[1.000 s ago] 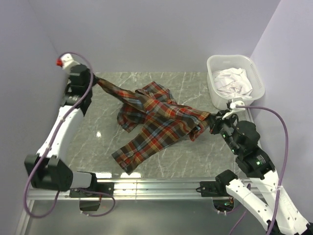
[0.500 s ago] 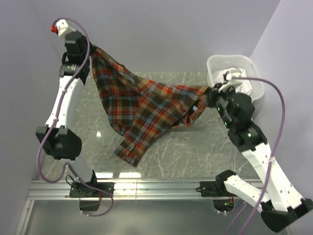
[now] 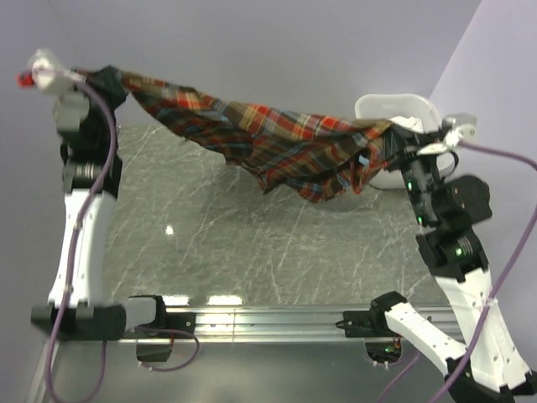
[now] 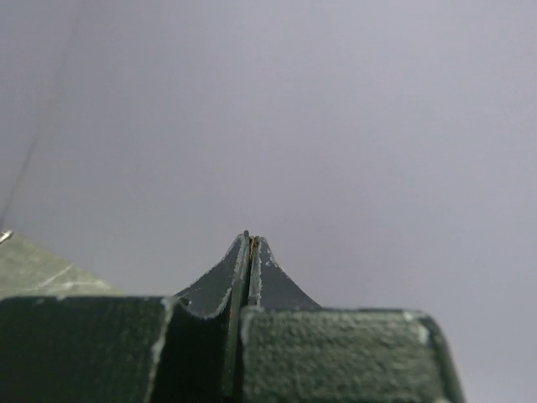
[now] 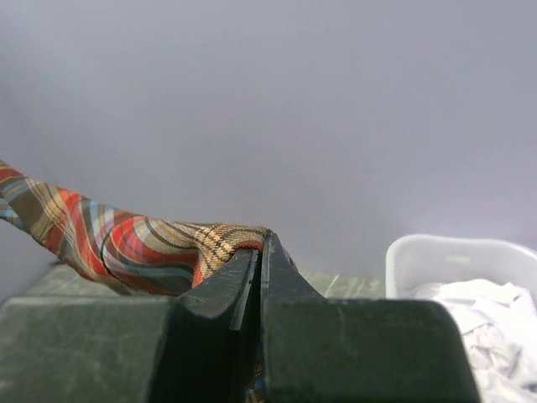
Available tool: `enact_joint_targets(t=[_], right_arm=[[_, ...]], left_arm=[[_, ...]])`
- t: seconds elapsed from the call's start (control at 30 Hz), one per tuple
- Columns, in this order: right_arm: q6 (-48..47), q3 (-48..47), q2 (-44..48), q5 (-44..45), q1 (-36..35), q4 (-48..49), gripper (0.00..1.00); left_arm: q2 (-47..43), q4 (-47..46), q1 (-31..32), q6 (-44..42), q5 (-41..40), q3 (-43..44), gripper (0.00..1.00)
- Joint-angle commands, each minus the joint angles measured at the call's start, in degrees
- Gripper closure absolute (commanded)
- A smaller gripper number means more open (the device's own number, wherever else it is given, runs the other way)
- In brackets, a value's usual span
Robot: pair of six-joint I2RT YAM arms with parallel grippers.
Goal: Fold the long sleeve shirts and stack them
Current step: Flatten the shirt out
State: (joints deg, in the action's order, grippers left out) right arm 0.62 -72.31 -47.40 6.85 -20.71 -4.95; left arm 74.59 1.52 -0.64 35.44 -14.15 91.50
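Because the plaid shirt [image 3: 277, 138] hangs stretched across the upper frame, above the table [image 3: 252, 252], its long axis runs arm to arm. Left end effector [image 3: 113, 77], upper left, and right end effector [image 3: 388, 133], centre right, each clamp one end, fully closed.

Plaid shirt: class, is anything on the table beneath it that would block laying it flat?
Nothing visible does. The plaid shirt hangs between left tool and right tool over the marble table; the white bin stands at the far right corner.
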Motion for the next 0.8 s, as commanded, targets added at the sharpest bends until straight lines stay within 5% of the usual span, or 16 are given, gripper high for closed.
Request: enact_joint_targets(t=[0.0,0.2,0.33,0.6,0.77], right_arm=[[2.71,6.99,4.76,-3.59,0.41,0.65,1.0],[11.76,19.57,12.67,-5.62,0.41,-8.05,1.0],[14.05,24.49,15.23,-3.26,0.41,-12.44,1.0],[17.56,20.47,0.04,5.01,1.02,-10.96,1.0],[17.57,4.93,-17.27,7.99,4.01,-11.74,1.0]], left_arm=[[-8.98,-4.34,-0.5,2.34,-5.35,-16.89,0.99],[-23.06,3.04,-0.5,13.07,-8.35,-45.12,0.96],[-27.47,6.04,-0.5,14.13,-6.5,-53.17,0.96],[-16.79,6.83,-0.41,10.09,-2.46,-47.59,0.96],[-8.77,7.18,-0.41,4.64,-0.88,-37.2,0.96]])
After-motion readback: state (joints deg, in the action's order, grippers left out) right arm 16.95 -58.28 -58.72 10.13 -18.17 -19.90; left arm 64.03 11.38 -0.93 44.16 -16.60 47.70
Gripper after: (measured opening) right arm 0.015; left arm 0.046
